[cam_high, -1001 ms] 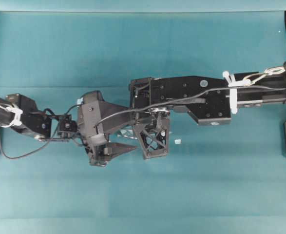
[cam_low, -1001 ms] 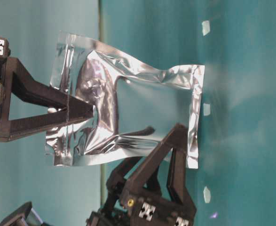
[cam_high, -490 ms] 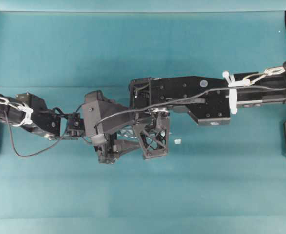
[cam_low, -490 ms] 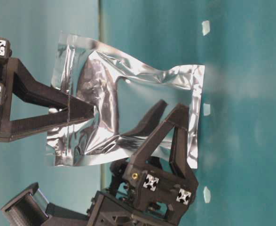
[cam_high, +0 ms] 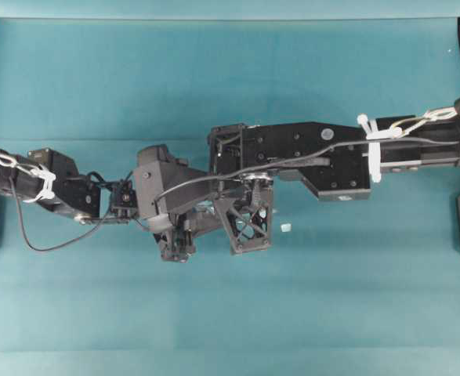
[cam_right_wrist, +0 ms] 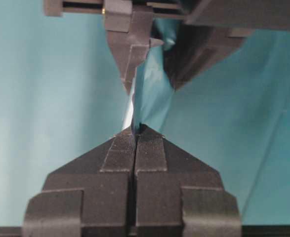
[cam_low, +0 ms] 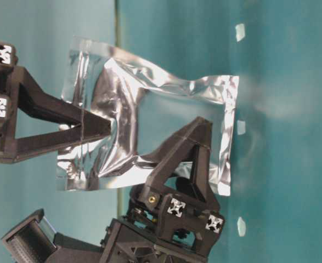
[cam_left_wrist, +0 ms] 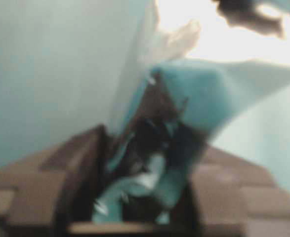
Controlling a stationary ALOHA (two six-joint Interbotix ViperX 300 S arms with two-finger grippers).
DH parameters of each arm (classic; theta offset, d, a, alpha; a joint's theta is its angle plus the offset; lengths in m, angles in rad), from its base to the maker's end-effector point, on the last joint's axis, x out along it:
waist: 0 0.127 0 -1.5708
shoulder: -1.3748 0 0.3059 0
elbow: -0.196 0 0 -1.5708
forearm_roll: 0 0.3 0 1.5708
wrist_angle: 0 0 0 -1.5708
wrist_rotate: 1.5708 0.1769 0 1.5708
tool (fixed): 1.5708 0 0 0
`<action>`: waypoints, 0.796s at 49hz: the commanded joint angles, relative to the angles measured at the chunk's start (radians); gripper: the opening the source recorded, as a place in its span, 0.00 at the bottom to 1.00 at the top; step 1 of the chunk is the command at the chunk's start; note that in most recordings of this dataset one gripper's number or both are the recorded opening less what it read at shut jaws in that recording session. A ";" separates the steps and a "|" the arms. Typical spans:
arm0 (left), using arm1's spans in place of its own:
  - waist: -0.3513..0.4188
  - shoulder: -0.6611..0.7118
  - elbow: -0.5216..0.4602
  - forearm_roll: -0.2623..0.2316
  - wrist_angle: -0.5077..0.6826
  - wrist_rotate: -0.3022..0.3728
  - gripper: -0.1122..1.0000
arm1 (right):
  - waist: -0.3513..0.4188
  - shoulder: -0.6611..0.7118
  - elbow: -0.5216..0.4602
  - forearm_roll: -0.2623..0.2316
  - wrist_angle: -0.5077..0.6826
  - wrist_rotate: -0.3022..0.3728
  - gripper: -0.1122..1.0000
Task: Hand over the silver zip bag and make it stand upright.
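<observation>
Mid-handover: the right hand [cam_right_wrist: 135, 131] is clamped on the silver zip bag [cam_low: 166, 87], and the left hand [cam_low: 196, 131] is pinching its side. Next, I judge, the right should let go.

1. From my remote station, the overhead camera looks straight down on the teal worktop [cam_high: 230, 78], far enough back to take in both arms meeting at centre.
2. My table-level camera sits low and close, its picture turned sideways, filling the frame with the silver zip bag [cam_low: 150, 126].
3. The left wrist camera peers along its own fingers [cam_left_wrist: 80, 163], so near that the bag blurs.
4. The right wrist camera looks out past its fingers [cam_right_wrist: 120, 158] toward the opposite arm.
5. All four views share the central meeting point.
</observation>
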 commanded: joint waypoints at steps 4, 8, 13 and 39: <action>-0.002 -0.005 -0.011 0.003 0.032 -0.003 0.31 | 0.005 -0.009 -0.003 0.003 -0.006 0.003 0.05; -0.002 -0.005 -0.011 0.003 0.041 -0.003 0.31 | 0.005 -0.009 -0.003 0.003 -0.009 0.003 0.05; -0.003 -0.005 -0.008 0.003 0.043 -0.003 0.31 | 0.005 -0.008 0.002 0.003 -0.014 0.003 0.05; -0.003 -0.005 -0.005 0.002 0.052 -0.002 0.31 | 0.005 -0.008 0.005 0.003 -0.014 0.003 0.05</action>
